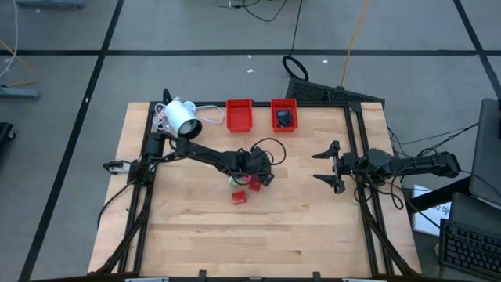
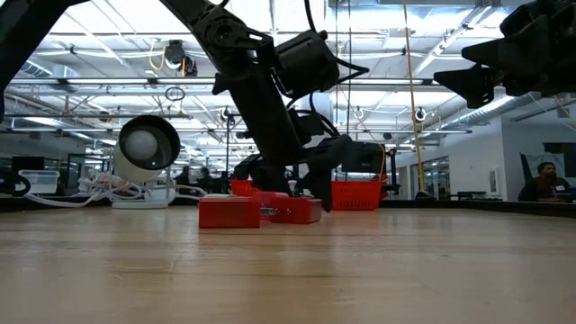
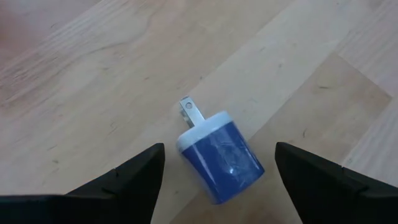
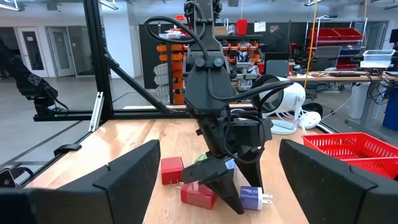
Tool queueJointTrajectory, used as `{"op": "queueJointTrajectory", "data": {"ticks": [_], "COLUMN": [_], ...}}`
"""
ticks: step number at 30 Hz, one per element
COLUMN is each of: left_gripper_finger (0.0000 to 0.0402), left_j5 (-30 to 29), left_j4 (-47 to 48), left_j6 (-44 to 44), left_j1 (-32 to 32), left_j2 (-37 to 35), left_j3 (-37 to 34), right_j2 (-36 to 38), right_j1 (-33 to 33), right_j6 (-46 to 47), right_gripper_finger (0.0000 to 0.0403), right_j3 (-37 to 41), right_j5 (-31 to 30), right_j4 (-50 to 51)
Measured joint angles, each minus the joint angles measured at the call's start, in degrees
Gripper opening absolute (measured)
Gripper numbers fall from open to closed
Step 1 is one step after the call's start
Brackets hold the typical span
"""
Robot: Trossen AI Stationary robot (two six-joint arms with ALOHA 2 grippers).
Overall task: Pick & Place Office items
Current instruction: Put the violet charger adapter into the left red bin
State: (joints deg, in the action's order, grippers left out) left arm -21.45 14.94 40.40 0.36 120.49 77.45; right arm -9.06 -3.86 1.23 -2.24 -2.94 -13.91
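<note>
A blue charger plug with a white face and metal prongs (image 3: 221,155) lies on its side on the wooden table; it also shows in the right wrist view (image 4: 252,197). My left gripper (image 1: 262,175) is open, low over the plug, one finger on either side and apart from it. Two red blocks (image 1: 239,197) (image 1: 254,186) and a small green piece (image 4: 202,158) lie close by on the table. My right gripper (image 1: 329,166) is open and empty above the table's right part.
Two red trays (image 1: 239,114) (image 1: 284,104) stand at the far edge; the right one holds a dark piece (image 1: 285,118). A white cylindrical device (image 1: 182,116) with cables stands at the far left. Bare wood lies toward the near edge.
</note>
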Motion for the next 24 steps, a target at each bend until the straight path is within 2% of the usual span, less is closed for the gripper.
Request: {"op": "queueJointTrajectory", "data": {"ticks": [13,21,24], "left_gripper_finger": [0.0186,0.0161,0.0161], "left_j5": [0.2,0.2,0.2], "left_j4": [0.0,0.0,0.0], "left_j6": [-1.7,-5.3,-9.4], "left_j1": [0.0,0.0,0.0], "left_j2": [0.0,0.0,0.0], "left_j3": [0.0,0.0,0.0], "right_j2": [0.0,0.0,0.0], "right_j1": [0.0,0.0,0.0], "right_j6": [0.0,0.0,0.0], "right_gripper_finger": [0.0320,0.0320,0.0320], "right_j3": [0.0,0.0,0.0], "right_j5": [0.0,0.0,0.0], "right_j4": [0.0,0.0,0.0]}}
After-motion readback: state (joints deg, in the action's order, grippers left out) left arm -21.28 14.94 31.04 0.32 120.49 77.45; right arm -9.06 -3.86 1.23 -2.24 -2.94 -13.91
